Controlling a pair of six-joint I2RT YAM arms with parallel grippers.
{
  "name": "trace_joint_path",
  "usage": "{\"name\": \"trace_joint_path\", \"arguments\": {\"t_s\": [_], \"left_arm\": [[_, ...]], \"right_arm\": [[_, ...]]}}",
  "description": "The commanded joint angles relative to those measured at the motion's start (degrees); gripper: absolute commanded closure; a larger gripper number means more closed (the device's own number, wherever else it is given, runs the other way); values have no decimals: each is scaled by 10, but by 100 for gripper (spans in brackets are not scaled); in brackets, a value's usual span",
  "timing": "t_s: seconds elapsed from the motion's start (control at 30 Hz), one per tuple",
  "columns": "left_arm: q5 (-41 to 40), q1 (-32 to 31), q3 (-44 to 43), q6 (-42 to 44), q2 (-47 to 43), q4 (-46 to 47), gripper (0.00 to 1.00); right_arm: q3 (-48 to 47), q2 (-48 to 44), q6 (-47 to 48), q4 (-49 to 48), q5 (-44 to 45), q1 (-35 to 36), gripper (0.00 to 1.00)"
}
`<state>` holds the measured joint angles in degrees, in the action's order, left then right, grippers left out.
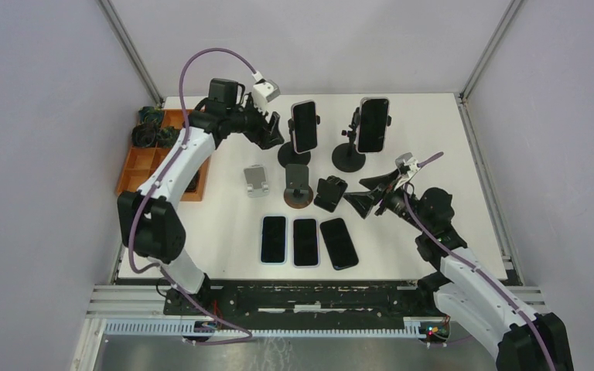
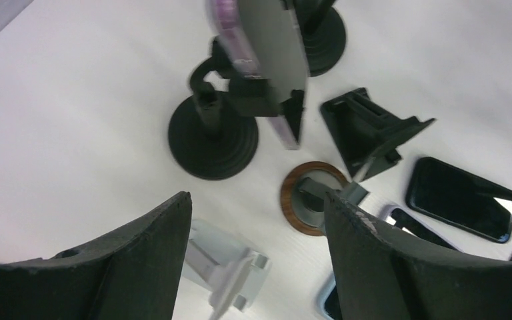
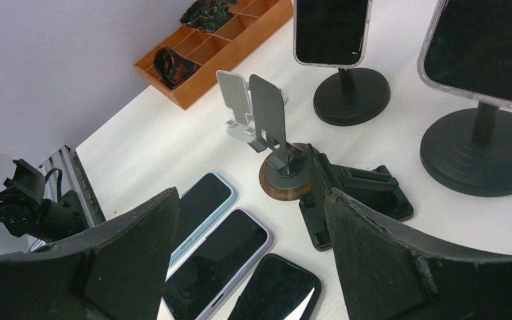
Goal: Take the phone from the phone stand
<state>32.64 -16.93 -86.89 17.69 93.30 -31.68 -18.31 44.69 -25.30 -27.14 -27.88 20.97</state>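
Two phones stand upright on black round-base stands at the back of the table: a purple-cased phone (image 1: pixel 304 126) on the left stand (image 1: pixel 292 154) and a second phone (image 1: pixel 373 124) on the right stand (image 1: pixel 348 158). My left gripper (image 1: pixel 272 133) is open and empty, just left of the purple-cased phone. In the left wrist view that phone (image 2: pixel 267 53) shows from the side, in its clamp above the stand base (image 2: pixel 213 137), beyond my open gripper (image 2: pixel 257 220). My right gripper (image 1: pixel 353 190) is open and empty, in front of the right stand; both phones (image 3: pixel 330 30) (image 3: pixel 487 47) show in the right wrist view.
Three phones lie flat side by side at the front (image 1: pixel 274 239) (image 1: pixel 305 242) (image 1: pixel 338 243). Empty stands sit mid-table: a white one (image 1: pixel 256 180), a grey one on a wood-ring base (image 1: pixel 298 185) and a black folding one (image 1: pixel 329 193). An orange compartment tray (image 1: pixel 158 158) sits at the left edge.
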Motion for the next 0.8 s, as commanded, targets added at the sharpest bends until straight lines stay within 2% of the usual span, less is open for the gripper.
{"name": "trace_joint_path", "arguments": {"t_s": [0.0, 0.1, 0.23, 0.37, 0.47, 0.63, 0.77], "left_arm": [[42, 31, -58, 66, 57, 15, 24], [65, 34, -81, 121, 94, -8, 25], [69, 35, -90, 147, 129, 7, 26], [92, 35, -100, 135, 148, 17, 28], [145, 38, -95, 131, 134, 3, 27], [208, 40, -58, 71, 96, -6, 18], [185, 35, -8, -49, 77, 77, 13]], "right_arm": [[-42, 4, 5, 46, 6, -1, 17], [-43, 7, 1, 39, -8, -1, 20], [-55, 8, 9, 54, -8, -1, 23], [-72, 1, 13, 73, -8, -1, 24], [-80, -5, 18, 82, -15, 0, 23], [-78, -5, 20, 85, -17, 0, 21], [-68, 0, 10, 70, -19, 0, 21]]}}
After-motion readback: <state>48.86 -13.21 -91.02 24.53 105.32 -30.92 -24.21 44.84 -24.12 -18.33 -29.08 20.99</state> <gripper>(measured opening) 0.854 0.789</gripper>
